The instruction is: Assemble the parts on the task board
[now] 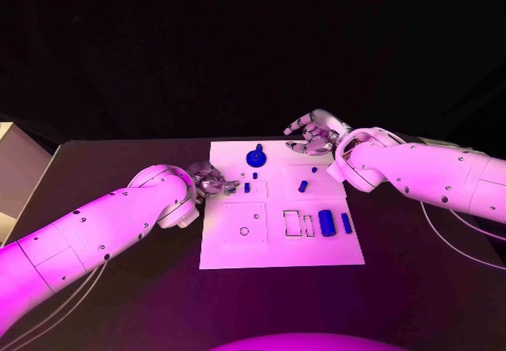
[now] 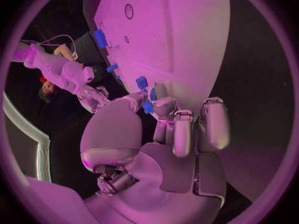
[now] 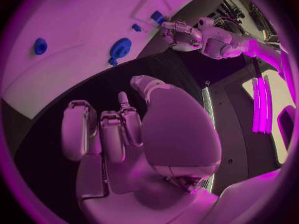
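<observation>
The white task board (image 1: 238, 252) lies mid-table. My left hand (image 1: 214, 181) is at the board's left edge. In the left wrist view its thumb and a fingertip (image 2: 163, 107) close round a small blue part (image 2: 147, 107) standing at the board (image 2: 181, 45). My right hand (image 1: 312, 136) hovers over the board's far right corner, fingers apart and loosely bent, holding nothing. A round blue part (image 1: 257, 156) stands just left of it, also seen as a round blue part (image 3: 120, 48) ahead of the right hand (image 3: 118, 134).
More blue parts sit on the board: small pegs (image 1: 303, 186) mid-board, and a thick cylinder (image 1: 326, 221) with a thin bar (image 1: 346, 223) near the right edge. Empty outlined slots (image 1: 292, 223) lie beside them. A pale box (image 1: 16, 175) stands off the table's left.
</observation>
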### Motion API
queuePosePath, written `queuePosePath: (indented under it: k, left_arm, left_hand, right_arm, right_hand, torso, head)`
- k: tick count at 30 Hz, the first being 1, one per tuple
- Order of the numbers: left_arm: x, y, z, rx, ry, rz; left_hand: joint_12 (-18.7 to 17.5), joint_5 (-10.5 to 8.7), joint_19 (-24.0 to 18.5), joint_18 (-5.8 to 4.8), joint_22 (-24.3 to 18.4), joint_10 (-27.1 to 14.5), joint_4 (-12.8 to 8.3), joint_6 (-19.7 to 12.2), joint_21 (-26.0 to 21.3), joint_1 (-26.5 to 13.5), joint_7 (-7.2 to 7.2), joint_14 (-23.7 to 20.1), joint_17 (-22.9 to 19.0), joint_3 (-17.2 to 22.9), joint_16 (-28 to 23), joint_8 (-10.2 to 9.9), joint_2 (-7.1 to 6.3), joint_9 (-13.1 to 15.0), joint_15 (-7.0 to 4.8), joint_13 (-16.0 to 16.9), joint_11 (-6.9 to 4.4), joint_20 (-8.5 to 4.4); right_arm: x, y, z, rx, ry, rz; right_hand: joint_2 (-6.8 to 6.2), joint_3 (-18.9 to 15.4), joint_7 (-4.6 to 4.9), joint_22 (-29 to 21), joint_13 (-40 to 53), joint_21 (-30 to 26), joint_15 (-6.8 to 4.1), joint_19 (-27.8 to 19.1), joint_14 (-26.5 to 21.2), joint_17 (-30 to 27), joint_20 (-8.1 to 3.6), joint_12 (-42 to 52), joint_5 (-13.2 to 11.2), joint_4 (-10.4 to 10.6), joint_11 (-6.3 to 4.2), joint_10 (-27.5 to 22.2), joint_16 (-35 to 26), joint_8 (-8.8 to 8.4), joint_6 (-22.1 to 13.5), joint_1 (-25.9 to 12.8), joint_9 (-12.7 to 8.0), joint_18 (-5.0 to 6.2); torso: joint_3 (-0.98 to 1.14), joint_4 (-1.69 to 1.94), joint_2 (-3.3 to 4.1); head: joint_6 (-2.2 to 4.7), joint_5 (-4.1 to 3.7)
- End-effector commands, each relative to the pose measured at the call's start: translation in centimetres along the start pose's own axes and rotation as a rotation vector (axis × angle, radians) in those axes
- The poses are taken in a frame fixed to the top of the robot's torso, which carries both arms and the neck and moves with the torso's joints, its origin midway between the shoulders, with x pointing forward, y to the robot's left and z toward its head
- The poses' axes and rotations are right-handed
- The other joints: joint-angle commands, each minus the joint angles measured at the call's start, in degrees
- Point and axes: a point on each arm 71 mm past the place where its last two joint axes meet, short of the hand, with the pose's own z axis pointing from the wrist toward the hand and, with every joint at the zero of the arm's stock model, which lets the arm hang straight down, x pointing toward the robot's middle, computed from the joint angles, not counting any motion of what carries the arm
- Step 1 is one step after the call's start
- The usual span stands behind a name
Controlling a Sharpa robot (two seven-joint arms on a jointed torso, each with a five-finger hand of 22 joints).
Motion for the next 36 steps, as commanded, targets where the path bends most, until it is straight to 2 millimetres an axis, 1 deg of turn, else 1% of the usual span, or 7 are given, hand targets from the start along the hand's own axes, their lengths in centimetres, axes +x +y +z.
queuePosePath:
  k: [1, 11, 13, 18, 22, 29, 36]
  left_arm:
    - [0.16, -0.17, -0.01, 0.006, 0.017, -0.014]
    - [0.14, -0.27, -0.06, 0.016, 0.018, -0.034]
    - [0.15, -0.31, -0.08, 0.02, 0.02, -0.037]
    - [0.18, -0.39, -0.13, 0.026, 0.024, -0.045]
    - [0.19, -0.43, -0.14, 0.031, 0.026, -0.05]
    - [0.2, -0.53, -0.17, 0.041, 0.028, -0.063]
    - [0.2, -0.61, -0.19, 0.057, 0.036, -0.099]
  left_hand:
    - [-0.3, 0.2, -0.4, -0.34, -0.1, -0.5, 0.0, -0.1, -0.4, 0.0, 0.41, 6.0, 15.1, 0.5, 0.4, -0.3, 0.94, -0.1, 0.09, -0.1, 0.05, -0.06]
    - [-0.6, 0.3, -0.5, -0.28, -0.3, -0.9, -0.1, -0.6, -0.6, 0.5, 0.48, 6.0, 15.1, 3.0, 0.4, -0.2, 3.31, -0.1, 0.14, -0.6, 0.11, 0.0]
    - [-0.8, 0.43, -0.6, -0.23, -0.5, -1.2, -0.6, -1.1, -0.7, 2.0, 0.39, 6.0, 15.1, 5.6, 0.4, -0.1, 3.77, 0.0, 0.08, -1.0, 0.05, -0.02]
    - [-1.2, 0.36, -0.6, -0.2, -0.5, -1.8, -1.8, -2.1, -0.8, 1.9, 0.4, 6.0, 15.1, 17.1, 0.4, 2.0, -0.99, 1.5, 0.02, -2.0, -0.17, -0.19]
    - [-1.6, 0.23, -0.7, -0.19, -0.6, -2.1, -4.5, -2.9, -1.0, -0.6, 0.26, 6.0, 15.1, 24.4, 0.4, 3.4, -3.42, 2.7, -0.09, -2.9, -0.17, -0.23]
    - [-2.1, 0.61, -0.8, -0.14, -0.7, -2.5, -10.5, -4.0, -1.1, -2.8, 0.16, 6.0, 15.1, 32.1, 0.4, 5.3, -4.44, 4.4, -0.25, -4.3, -0.28, -0.35]
    - [-2.9, 0.72, -1.1, -0.03, -1.1, -3.0, -14.8, -5.1, -1.5, -2.0, 0.5, 6.0, 15.1, 35.5, 0.4, 6.5, -2.64, 5.9, -0.17, -5.9, -0.11, -0.33]
  right_arm:
    - [0.11, 0.09, -0.03, -0.011, 0.009, 0.0]
    - [0.12, 0.06, -0.04, -0.01, 0.01, 0.0]
    - [0.13, 0.05, -0.04, -0.01, 0.01, 0.0]
    - [0.2, 0.02, -0.06, -0.01, 0.012, 0.0]
    - [0.25, -0.01, -0.08, -0.009, 0.013, 0.0]
    - [0.3, -0.02, -0.08, -0.009, 0.015, 0.001]
    - [0.34, 0.0, -0.08, -0.01, 0.016, 0.001]
  right_hand:
    - [-0.14, 0.2, 0.08, 2.0, 7.1, 0.3, 0.13, 2.3, 6.1, 15.1, 0.41, 0.2, 0.4, 0.0, -0.06, 0.4, 0.2, -0.26, 0.3, -0.5, -0.1, -0.56]
    - [-0.17, 0.5, 0.08, 2.1, 7.1, 0.3, 0.12, 2.3, 6.1, 15.1, 0.4, 0.3, 0.4, -0.2, -0.07, 0.4, 0.2, -0.29, 0.3, -0.6, -0.1, -0.56]
    - [-0.17, 0.5, 0.08, 2.1, 7.1, 0.3, 0.12, 2.3, 6.1, 15.1, 0.4, 0.3, 0.4, -0.2, -0.07, 0.4, 0.2, -0.29, 0.3, -0.6, -0.1, -0.56]
    - [-0.17, 0.5, 0.08, 2.1, 7.1, 0.3, 0.12, 2.3, 6.1, 15.1, 0.4, 0.3, 0.4, -0.2, -0.07, 0.4, 0.2, -0.29, 0.3, -0.6, -0.1, -0.56]
    - [-0.17, 0.5, 0.08, 2.1, 7.1, 0.3, 0.12, 2.3, 6.1, 15.1, 0.4, 0.3, 0.4, -0.2, -0.07, 0.4, 0.2, -0.29, 0.3, -0.6, -0.1, -0.56]
    - [-0.17, 0.5, 0.08, 2.1, 7.1, 0.3, 0.12, 2.3, 6.1, 15.1, 0.4, 0.3, 0.4, -0.2, -0.07, 0.4, 0.2, -0.29, 0.3, -0.6, -0.1, -0.56]
    - [-0.17, 0.5, 0.08, 2.1, 7.1, 0.3, 0.12, 2.3, 6.1, 15.1, 0.4, 0.3, 0.4, -0.2, -0.07, 0.4, 0.2, -0.29, 0.3, -0.6, -0.1, -0.56]
  torso:
    - [0.01, -0.03, 0.0]
    - [0.01, -0.01, 0.01]
    - [-0.01, -0.01, 0.02]
    - [-0.01, -0.01, 0.01]
    - [0.0, 0.01, 0.0]
    - [-0.01, -0.01, -0.01]
    - [0.01, -0.02, -0.01]
  head:
    - [0.01, 0.01]
    - [0.01, -0.04]
    - [-0.05, -0.06]
    - [-0.1, -0.08]
    - [-0.16, -0.06]
    - [-0.19, -0.05]
    - [-0.17, -0.02]
